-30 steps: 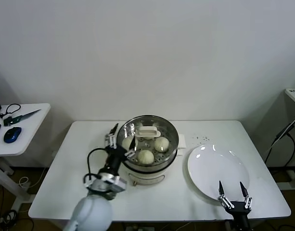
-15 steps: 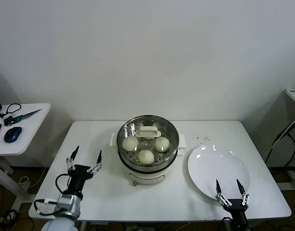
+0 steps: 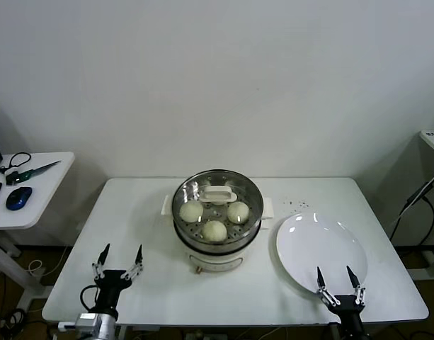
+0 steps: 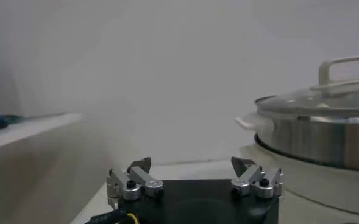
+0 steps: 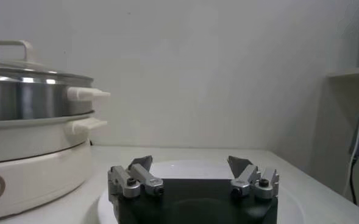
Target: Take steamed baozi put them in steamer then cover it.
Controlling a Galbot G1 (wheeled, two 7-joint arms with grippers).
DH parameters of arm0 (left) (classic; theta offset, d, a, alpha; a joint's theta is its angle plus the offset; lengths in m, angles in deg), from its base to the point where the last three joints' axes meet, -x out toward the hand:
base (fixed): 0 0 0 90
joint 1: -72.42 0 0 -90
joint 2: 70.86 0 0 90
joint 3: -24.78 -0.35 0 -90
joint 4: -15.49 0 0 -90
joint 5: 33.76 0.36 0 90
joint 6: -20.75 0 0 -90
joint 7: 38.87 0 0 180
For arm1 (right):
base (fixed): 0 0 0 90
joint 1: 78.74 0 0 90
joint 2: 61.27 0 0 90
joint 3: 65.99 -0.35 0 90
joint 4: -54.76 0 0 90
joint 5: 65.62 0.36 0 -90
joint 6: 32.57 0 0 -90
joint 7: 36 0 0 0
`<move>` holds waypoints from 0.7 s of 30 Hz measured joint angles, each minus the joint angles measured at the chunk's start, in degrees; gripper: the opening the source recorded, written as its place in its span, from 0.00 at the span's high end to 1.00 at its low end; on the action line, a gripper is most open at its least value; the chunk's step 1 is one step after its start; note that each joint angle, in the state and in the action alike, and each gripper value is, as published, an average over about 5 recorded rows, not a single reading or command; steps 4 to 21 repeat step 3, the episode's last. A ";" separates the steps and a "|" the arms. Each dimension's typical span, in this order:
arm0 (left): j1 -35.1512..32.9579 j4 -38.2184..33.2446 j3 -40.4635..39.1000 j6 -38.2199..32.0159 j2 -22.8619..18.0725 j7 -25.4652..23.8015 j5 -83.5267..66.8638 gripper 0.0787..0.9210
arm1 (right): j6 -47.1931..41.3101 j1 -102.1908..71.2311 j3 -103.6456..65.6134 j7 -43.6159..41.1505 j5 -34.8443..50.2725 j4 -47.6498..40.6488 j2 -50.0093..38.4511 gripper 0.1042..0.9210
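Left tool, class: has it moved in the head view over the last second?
Yes. The left tool has pulled back from the steamer to the table's near edge, open.

Cream-white baozi [image 3: 214, 229] under clear cover [image 3: 217, 196], silver steamer [image 3: 217, 241], white plate [image 3: 320, 251].

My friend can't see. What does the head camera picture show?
A shiny steamer sits mid-table with its glass cover on and three baozi showing inside. An empty white plate lies beside it; the left gripper and right gripper wait open.
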 measured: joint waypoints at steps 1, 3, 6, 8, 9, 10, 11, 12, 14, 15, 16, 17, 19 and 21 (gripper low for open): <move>-0.13 0.17 0.06 -0.23 -0.07 -0.01 -0.23 0.12 | 0.00 0.00 0.02 -0.01 0.02 0.03 0.00 0.12; -0.27 0.35 0.11 -0.46 -0.14 -0.01 -0.46 0.12 | -0.01 0.01 0.05 -0.03 0.03 0.07 0.00 0.12; -0.27 0.35 0.11 -0.46 -0.14 -0.01 -0.46 0.12 | -0.01 0.01 0.05 -0.03 0.03 0.07 0.00 0.12; -0.27 0.35 0.11 -0.46 -0.14 -0.01 -0.46 0.12 | -0.01 0.01 0.05 -0.03 0.03 0.07 0.00 0.12; -0.27 0.35 0.11 -0.46 -0.14 -0.01 -0.46 0.12 | -0.01 0.01 0.05 -0.03 0.03 0.07 0.00 0.12; -0.27 0.35 0.11 -0.46 -0.14 -0.01 -0.46 0.12 | -0.01 0.01 0.05 -0.03 0.03 0.07 0.00 0.12; -0.27 0.35 0.11 -0.46 -0.14 -0.01 -0.46 0.12 | -0.01 0.01 0.05 -0.03 0.03 0.07 0.00 0.12; -0.27 0.35 0.11 -0.46 -0.14 -0.01 -0.46 0.12 | -0.01 0.01 0.05 -0.03 0.03 0.07 0.00 0.12; -0.27 0.35 0.11 -0.46 -0.14 -0.01 -0.46 0.12 | -0.01 0.01 0.05 -0.03 0.03 0.07 0.00 0.12; -0.27 0.35 0.11 -0.46 -0.14 -0.01 -0.46 0.12 | -0.01 0.01 0.05 -0.03 0.03 0.07 0.00 0.12; -0.27 0.35 0.11 -0.46 -0.14 -0.01 -0.46 0.12 | -0.01 0.01 0.05 -0.03 0.03 0.07 0.00 0.12; -0.27 0.35 0.11 -0.46 -0.14 -0.01 -0.46 0.12 | -0.01 0.01 0.05 -0.03 0.03 0.07 0.00 0.12; -0.27 0.35 0.11 -0.46 -0.14 -0.01 -0.46 0.12 | -0.01 0.01 0.05 -0.03 0.03 0.07 0.00 0.12; -0.27 0.35 0.11 -0.46 -0.14 -0.01 -0.46 0.12 | -0.01 0.01 0.05 -0.03 0.03 0.07 0.00 0.12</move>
